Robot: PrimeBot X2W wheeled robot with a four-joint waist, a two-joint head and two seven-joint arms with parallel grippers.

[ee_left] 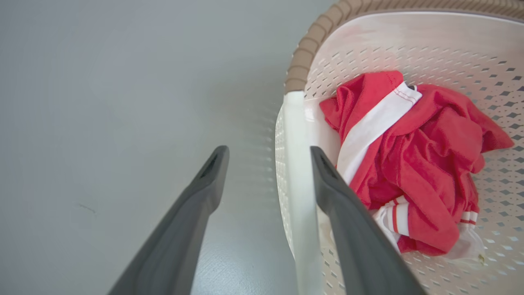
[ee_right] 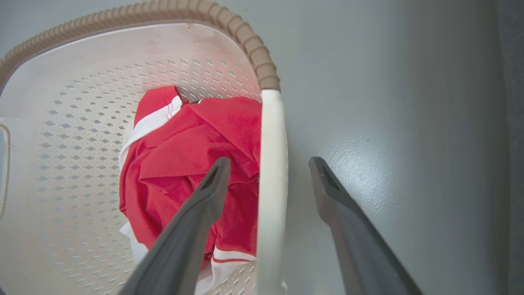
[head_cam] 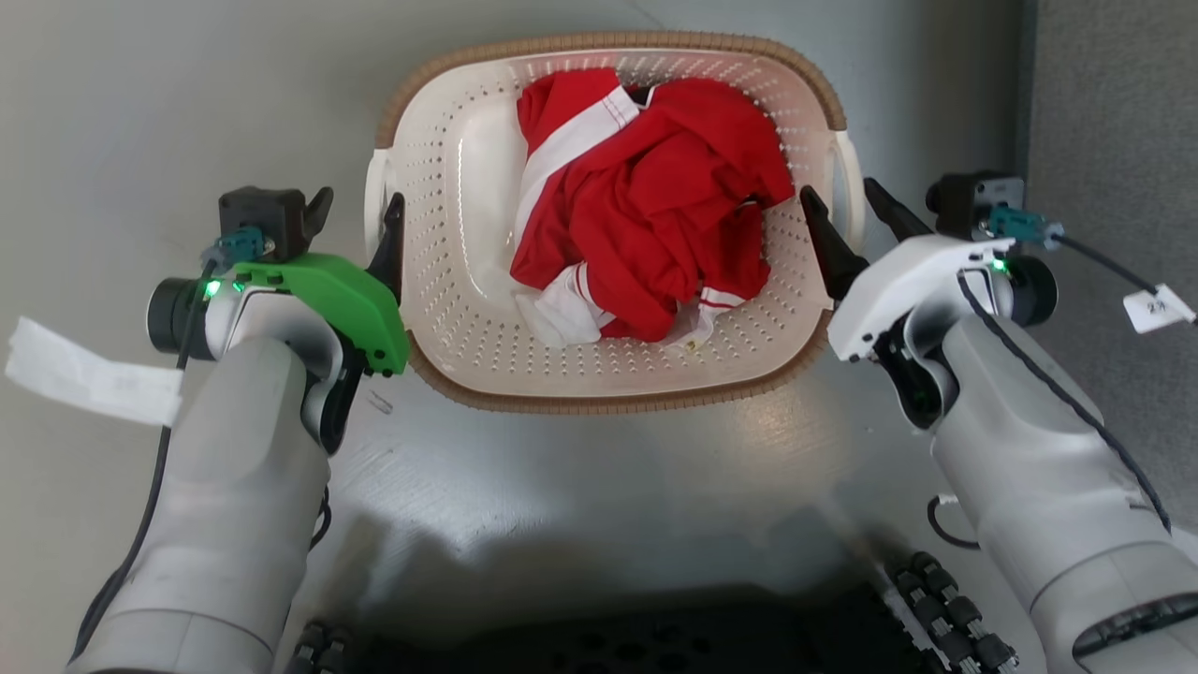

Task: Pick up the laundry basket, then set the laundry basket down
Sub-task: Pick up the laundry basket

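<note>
Evidently early: flat on smooth grey floor (head_cam: pixel 187 94), not lifted yet, so pickup & set-down both left. Cream perforated plastic laundry basket (head_cam: pixel 449 187), rounded-rect., ribbed brown rim, crumpled red/white cloth (head_cam: pixel 655 206) inside. Left gripper (head_cam: pixel 358 217) & right gripper (head_cam: pixel 845 208) both spread wide, each straddling a glossy white handle (ee_left: pixel 295 172), gripping nothing.

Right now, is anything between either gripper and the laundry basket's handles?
Nothing visible does. The left gripper and the right gripper are open, each straddling one of the white side handles of the laundry basket.
</note>
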